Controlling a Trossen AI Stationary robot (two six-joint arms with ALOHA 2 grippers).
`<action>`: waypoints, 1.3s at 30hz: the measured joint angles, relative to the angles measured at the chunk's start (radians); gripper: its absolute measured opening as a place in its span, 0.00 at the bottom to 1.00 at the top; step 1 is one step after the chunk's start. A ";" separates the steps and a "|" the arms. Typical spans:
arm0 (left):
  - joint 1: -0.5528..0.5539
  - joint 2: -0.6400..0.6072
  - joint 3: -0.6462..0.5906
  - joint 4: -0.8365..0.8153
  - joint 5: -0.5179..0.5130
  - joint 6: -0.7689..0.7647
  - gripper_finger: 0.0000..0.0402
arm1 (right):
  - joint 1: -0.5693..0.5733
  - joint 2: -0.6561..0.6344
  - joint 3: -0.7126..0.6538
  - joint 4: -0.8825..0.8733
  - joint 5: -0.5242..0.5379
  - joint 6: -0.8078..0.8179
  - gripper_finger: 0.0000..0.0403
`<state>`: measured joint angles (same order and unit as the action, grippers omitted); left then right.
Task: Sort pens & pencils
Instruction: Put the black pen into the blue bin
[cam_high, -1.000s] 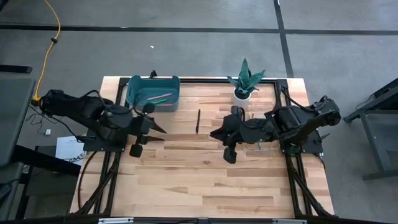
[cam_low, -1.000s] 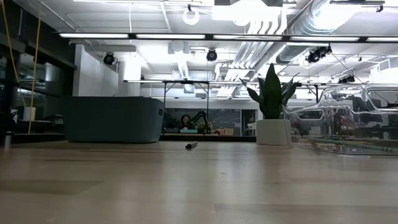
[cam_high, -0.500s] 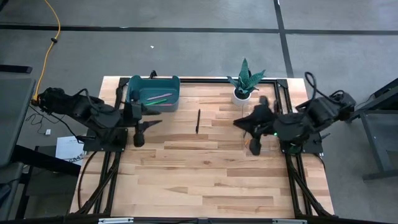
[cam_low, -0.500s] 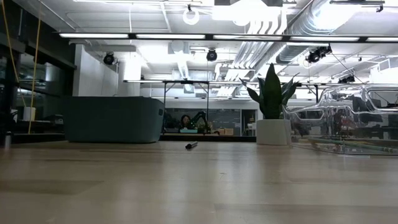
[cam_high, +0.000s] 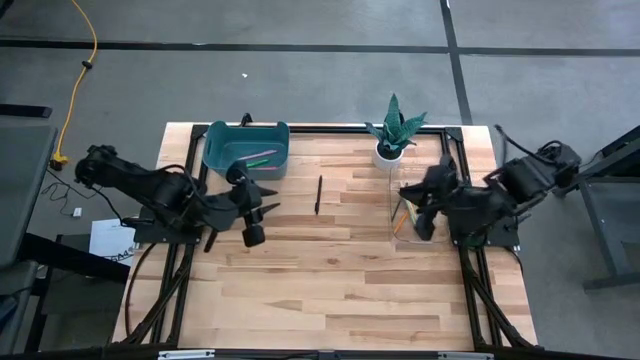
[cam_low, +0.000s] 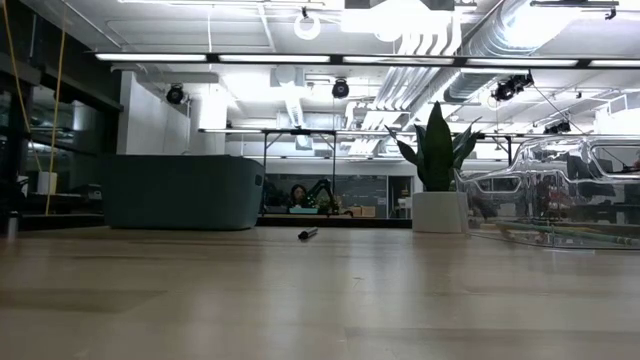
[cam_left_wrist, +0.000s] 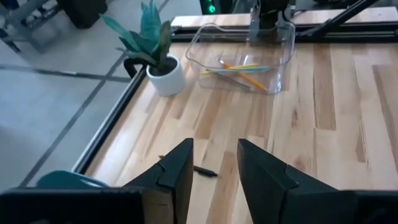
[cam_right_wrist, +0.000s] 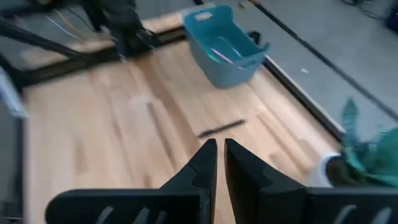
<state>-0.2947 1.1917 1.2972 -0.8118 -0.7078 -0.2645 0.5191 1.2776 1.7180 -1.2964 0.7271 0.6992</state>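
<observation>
A black pen (cam_high: 319, 194) lies flat on the wooden table, mid-way between the arms; it also shows in the low view (cam_low: 308, 234). A pink pen and a green pen (cam_high: 258, 157) lie inside the teal bin (cam_high: 246, 147) at the far left. Orange, yellow and teal pencils (cam_left_wrist: 239, 70) lie in the clear tray (cam_left_wrist: 281, 55) on the right. My left gripper (cam_high: 272, 200) hovers open left of the black pen (cam_left_wrist: 203, 170), pointing at it. My right gripper (cam_high: 403, 190) is shut and empty, raised beside the clear tray (cam_high: 396, 214).
A potted plant (cam_high: 390, 135) in a white pot stands at the far edge, between the pen and the clear tray. Black frame rails (cam_high: 470, 250) run along the table's sides. Bare wood (cam_high: 320, 290) fills the near half of the table.
My right gripper has drawn back from the table's middle toward the right edge, ending by the clear tray, and has turned as it went. My left gripper pulled back toward the teal bin, then came out again toward the black pen, rolling its wrist. The pen has not moved.
</observation>
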 joint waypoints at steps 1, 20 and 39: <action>0.000 0.006 0.000 0.000 0.002 -0.011 0.28 | 0.010 -0.039 -0.055 0.049 0.002 0.001 0.05; 0.000 0.010 0.000 -0.008 0.114 -0.103 0.28 | -0.125 -0.519 -1.149 1.264 -0.278 0.220 0.05; 0.000 0.010 0.000 -0.163 0.114 -0.107 0.28 | -0.574 -0.018 -0.960 1.231 -0.618 0.380 0.05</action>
<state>-0.2948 1.2018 1.2976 -0.9748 -0.5934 -0.3717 -0.0547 1.2592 0.7579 -0.0652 0.1091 1.0797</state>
